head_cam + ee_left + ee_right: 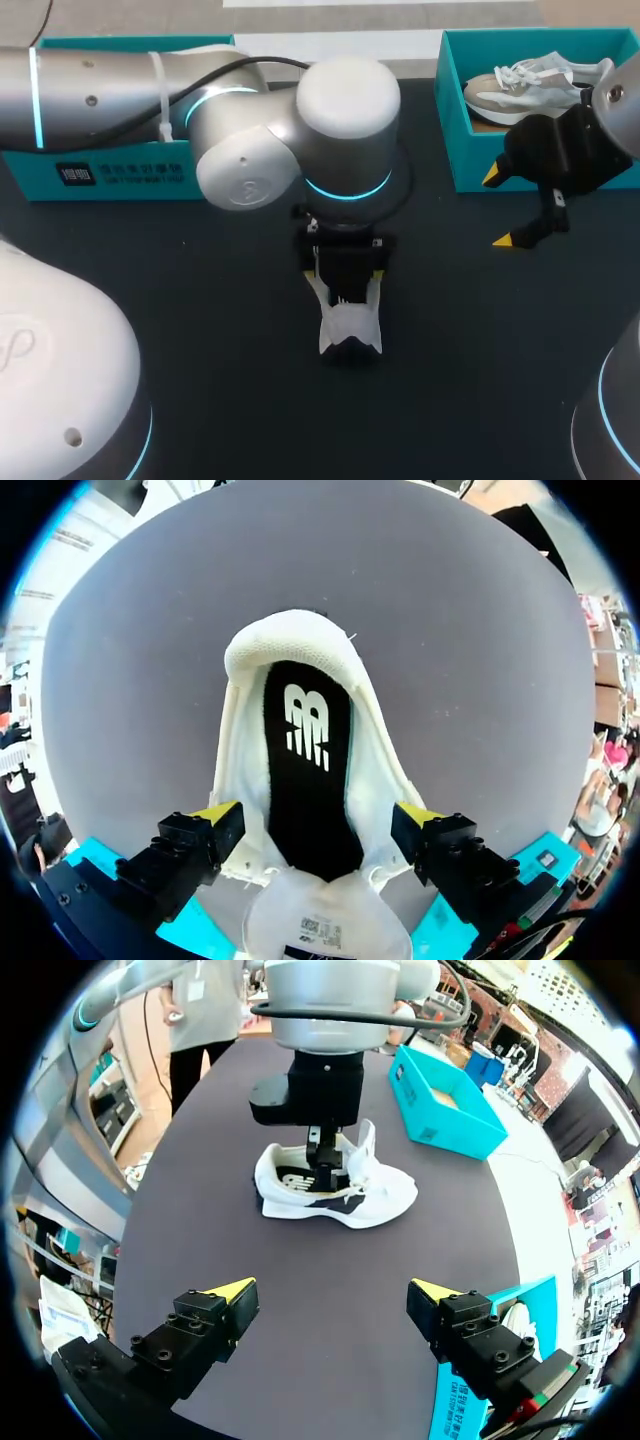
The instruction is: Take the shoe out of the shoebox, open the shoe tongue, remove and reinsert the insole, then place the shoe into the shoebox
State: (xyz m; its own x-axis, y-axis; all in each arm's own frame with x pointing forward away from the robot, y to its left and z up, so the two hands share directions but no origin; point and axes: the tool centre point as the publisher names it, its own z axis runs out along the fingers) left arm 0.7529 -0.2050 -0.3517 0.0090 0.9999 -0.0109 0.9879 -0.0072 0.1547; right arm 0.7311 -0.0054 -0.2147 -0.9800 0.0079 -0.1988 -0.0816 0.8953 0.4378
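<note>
Left wrist view looks straight down on the white shoe [236, 750], which stands on its sole on the dark table [470, 660] right under the left gripper [318, 815]. That gripper's fingers are spread wide, one on each side of the shoe's lacing area; whether they touch its sides is unclear. The black insole [305, 780] lies flat inside the shoe between the fingers, and the tongue [325, 920] is folded back toward the wrist. The right gripper [333, 1295] hangs over bare table with its fingers wide apart and nothing between them, the shoe well ahead of it. The teal shoebox [455, 150] sits just beside the right gripper, with a second shoe [535, 85] inside. Another teal box [110, 170] lies behind the left arm.
</note>
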